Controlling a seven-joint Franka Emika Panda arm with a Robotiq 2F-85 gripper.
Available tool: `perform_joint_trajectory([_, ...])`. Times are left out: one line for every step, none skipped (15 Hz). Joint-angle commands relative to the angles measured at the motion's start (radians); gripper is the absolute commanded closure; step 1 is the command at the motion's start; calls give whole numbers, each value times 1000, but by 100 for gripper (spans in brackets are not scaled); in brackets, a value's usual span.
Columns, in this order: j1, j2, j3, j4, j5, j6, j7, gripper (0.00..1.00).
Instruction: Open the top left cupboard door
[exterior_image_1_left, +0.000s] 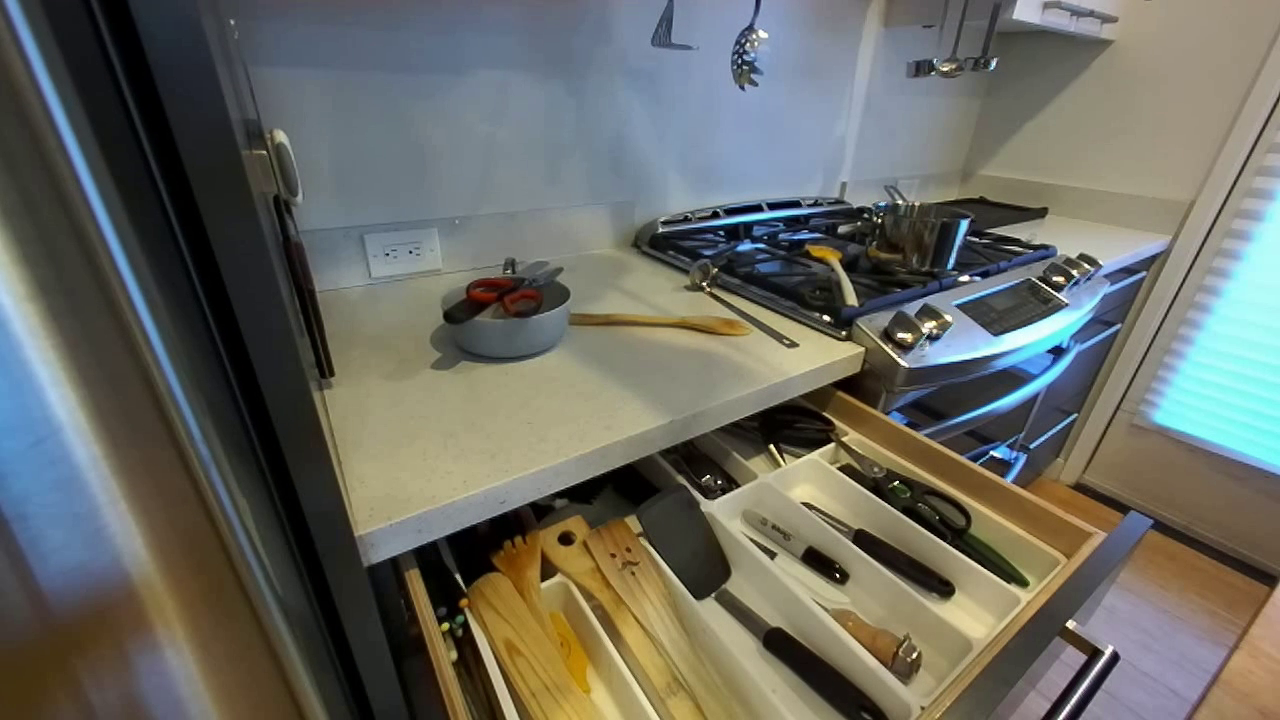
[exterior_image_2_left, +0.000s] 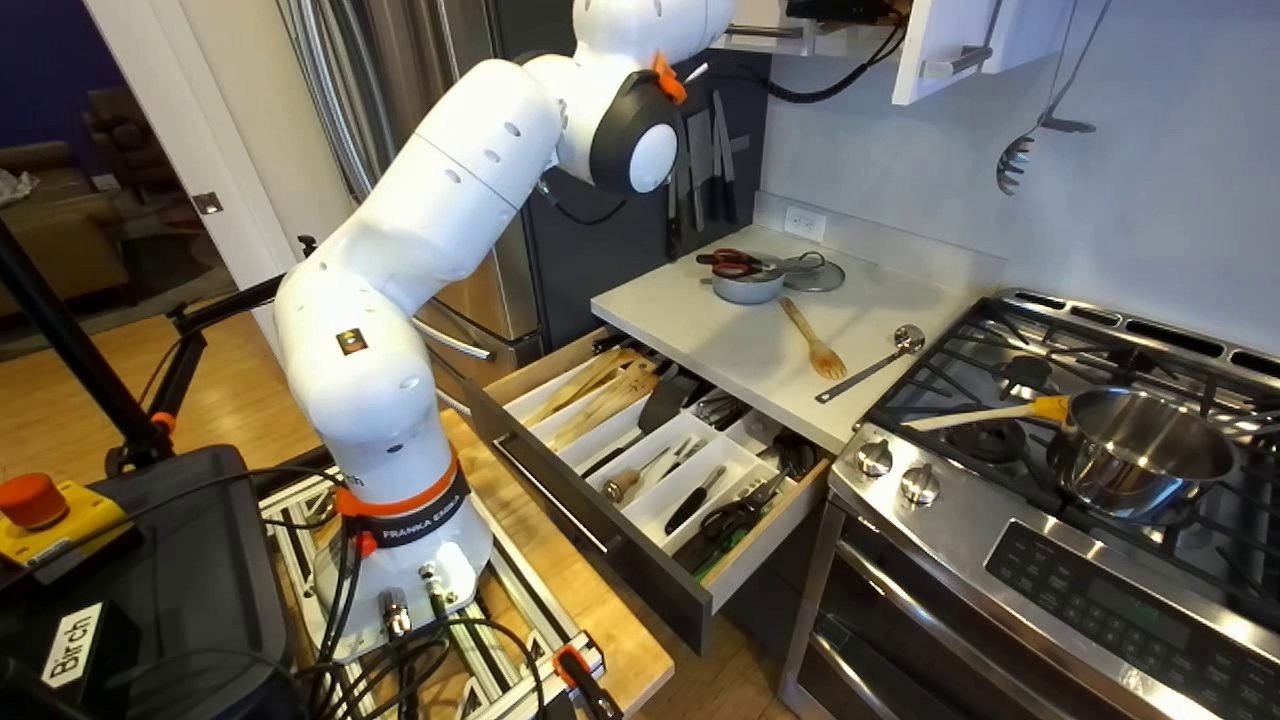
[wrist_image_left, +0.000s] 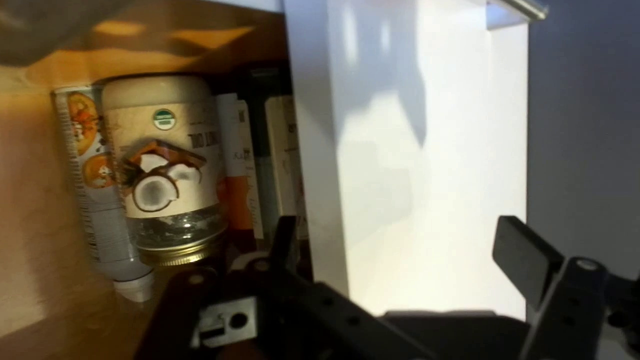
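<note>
In the wrist view, whose picture stands upside down, my gripper is open with its fingers wide apart. A white cupboard panel lies behind the gap between the fingers; contact cannot be told. Part of a metal handle shows at the panel's upper right. Left of the panel is the open cupboard inside, with a coconut jar. In an exterior view, a white cupboard door appears swung out, and a handle shows further left. My arm reaches up there; the gripper is mostly cut off.
A spray can and boxes stand beside the jar. Below is an open utensil drawer. The counter holds a small pot with red scissors. A steel pot sits on the stove. A cable hangs near the cupboard.
</note>
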Motion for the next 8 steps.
perform_joint_trajectory([-47,33,80,38,82,-130,17,0])
perform_joint_trajectory([-59,29,90,31,92,-162,33,0])
perform_joint_trajectory([-71,18,96,20,98,-200,56,0])
perform_joint_trajectory([-84,11,105,16,104,-237,77,0])
perform_joint_trajectory([-95,4,112,12,107,-275,100,0])
perform_joint_trajectory([-104,-4,114,6,104,-312,131,0])
perform_joint_trajectory([-112,-12,121,2,104,-345,158,0])
perform_joint_trajectory([-120,-17,127,1,105,-378,182,0])
